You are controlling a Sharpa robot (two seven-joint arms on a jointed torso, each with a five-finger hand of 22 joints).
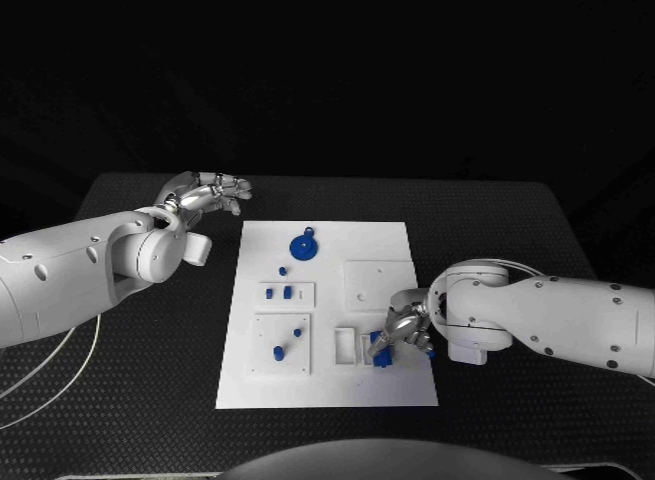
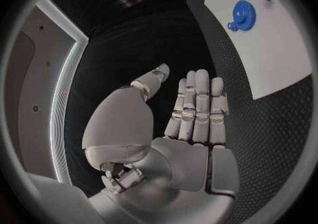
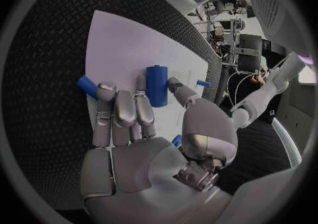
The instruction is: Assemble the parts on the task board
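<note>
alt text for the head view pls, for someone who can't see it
The right hand reaches onto the near right part of a white task board on a black table, its fingers among small blue parts. The left hand hangs over the table off the board's far left corner, holding nothing. A blue gear lies on the board's far half.

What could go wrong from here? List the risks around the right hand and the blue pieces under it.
1. The right hand works low over the task board near its right edge, fingertips among several small blue parts; a blue cylinder lies between its fingers and could roll or be knocked off.
2. Another blue piece sits at the board's edge beside the fingers and might get pushed onto the table.
3. The left hand hovers off the board, so nothing steadies it against sliding.
</note>
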